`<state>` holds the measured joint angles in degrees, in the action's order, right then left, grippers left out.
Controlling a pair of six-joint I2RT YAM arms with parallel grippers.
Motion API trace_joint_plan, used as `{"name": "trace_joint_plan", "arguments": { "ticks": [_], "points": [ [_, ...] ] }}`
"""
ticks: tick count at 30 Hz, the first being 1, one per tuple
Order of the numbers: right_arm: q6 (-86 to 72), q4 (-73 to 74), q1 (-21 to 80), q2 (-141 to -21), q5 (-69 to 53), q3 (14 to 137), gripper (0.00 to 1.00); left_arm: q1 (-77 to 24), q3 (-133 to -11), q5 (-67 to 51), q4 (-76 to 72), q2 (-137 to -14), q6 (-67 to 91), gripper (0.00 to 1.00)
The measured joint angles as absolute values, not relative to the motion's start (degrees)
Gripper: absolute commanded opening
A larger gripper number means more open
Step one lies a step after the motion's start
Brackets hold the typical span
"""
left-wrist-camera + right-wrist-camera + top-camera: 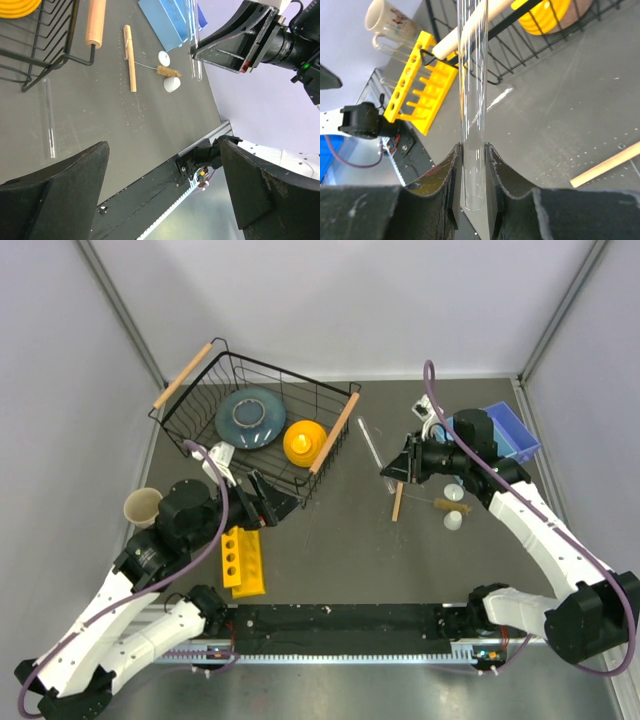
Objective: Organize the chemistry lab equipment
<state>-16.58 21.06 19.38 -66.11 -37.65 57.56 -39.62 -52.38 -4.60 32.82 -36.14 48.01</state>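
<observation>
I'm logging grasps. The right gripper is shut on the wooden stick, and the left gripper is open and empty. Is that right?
Not quite. The right wrist view shows the right gripper shut on the clear glass tube; the wooden stick lies loose on the table. The left gripper is open and empty, as stated.

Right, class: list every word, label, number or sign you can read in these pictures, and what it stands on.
No text is readable in any view.
Cream mug: reddish print on its side, too blurred to read.
Glass tube in the right gripper: no markings.
</observation>
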Motion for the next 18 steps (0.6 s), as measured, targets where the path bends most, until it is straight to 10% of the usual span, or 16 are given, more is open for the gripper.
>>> {"name": "trace_joint_plan", "arguments": {
  "ticks": [18],
  "points": [
    [-16.4, 22.1, 27.9, -66.0, -50.2, 57.6, 0.13, -39.1, -60.6, -11.7, 29.6, -44.9, 45.7, 0.99]
  ]
}}
